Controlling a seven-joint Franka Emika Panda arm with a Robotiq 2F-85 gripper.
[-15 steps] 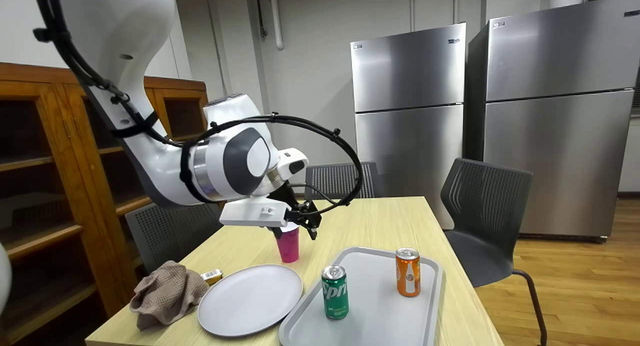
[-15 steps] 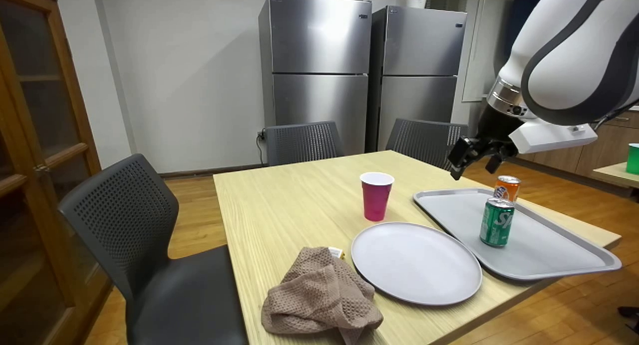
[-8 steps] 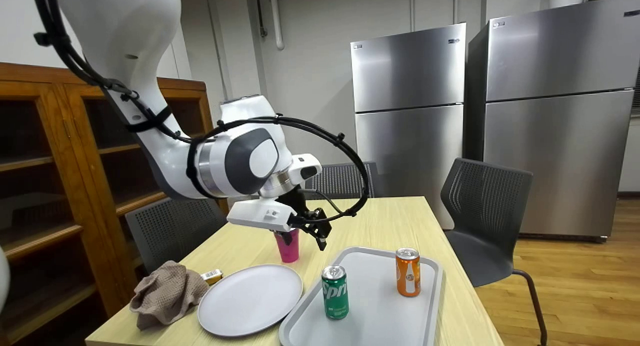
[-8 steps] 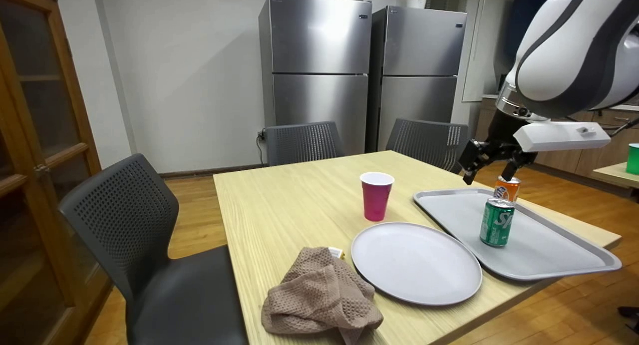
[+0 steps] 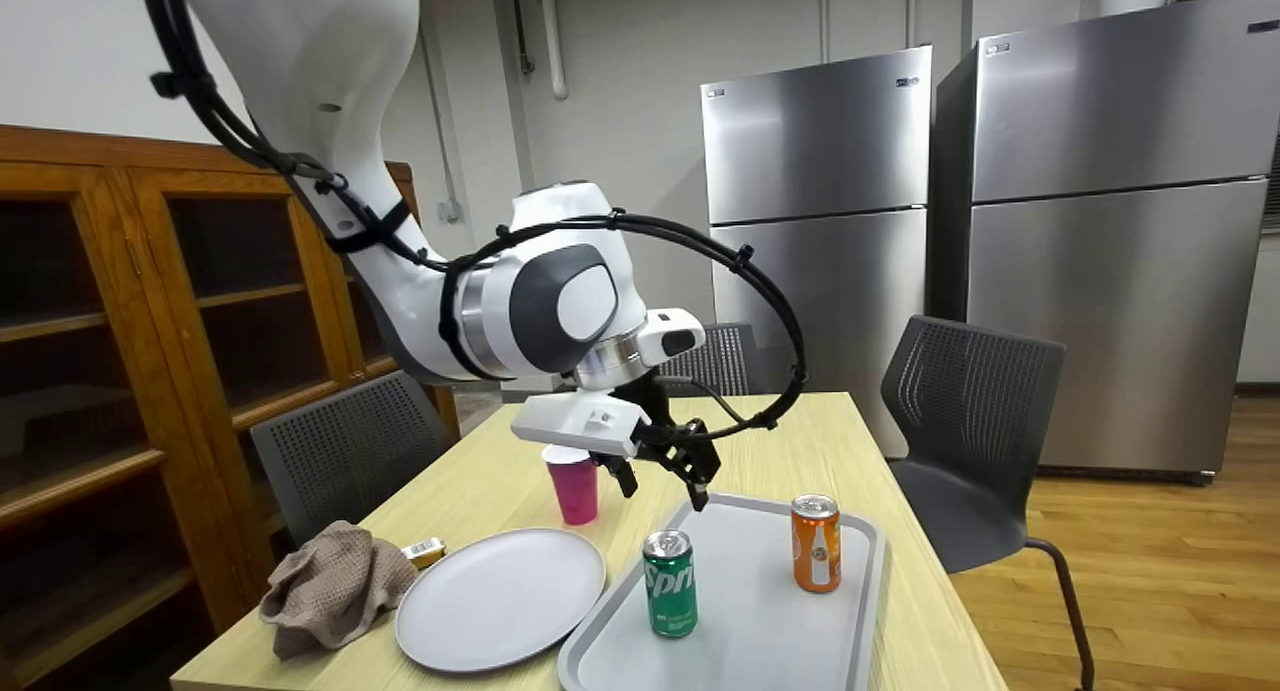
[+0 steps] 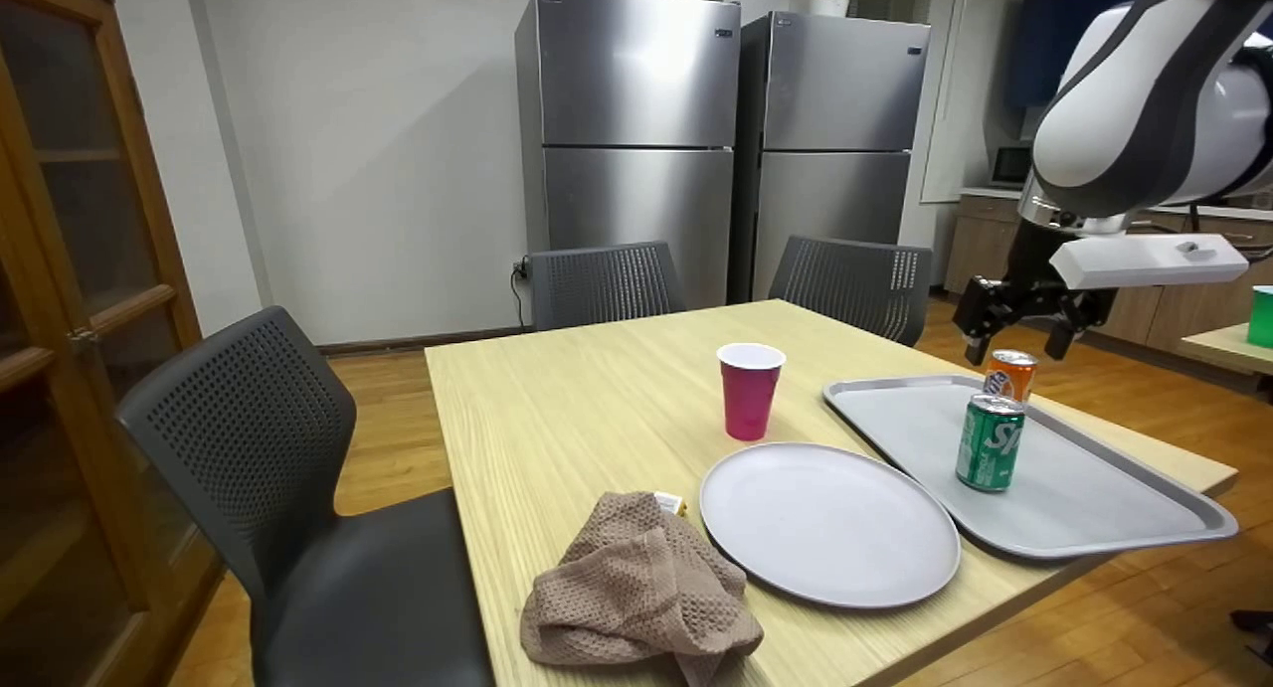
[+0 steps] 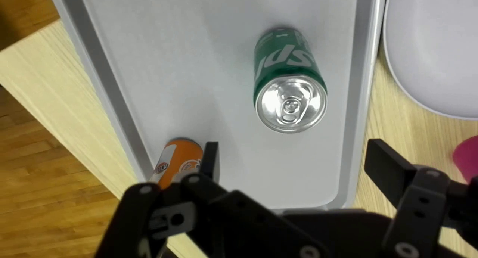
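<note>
You are suspending an empty hand [image 5: 663, 489], jaws wide; lower and ahead, the green can [image 7: 288, 73] is standing upright opposite their gap.

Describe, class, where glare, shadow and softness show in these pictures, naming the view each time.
Wrist view: white glare on the lid of the green can, faint shadows on the tray, nearest parts of the gripper slightly soft; both exterior views: bright patches of light on the steel fridges; in an exterior view: a slanting shadow on the pale wall.
</note>
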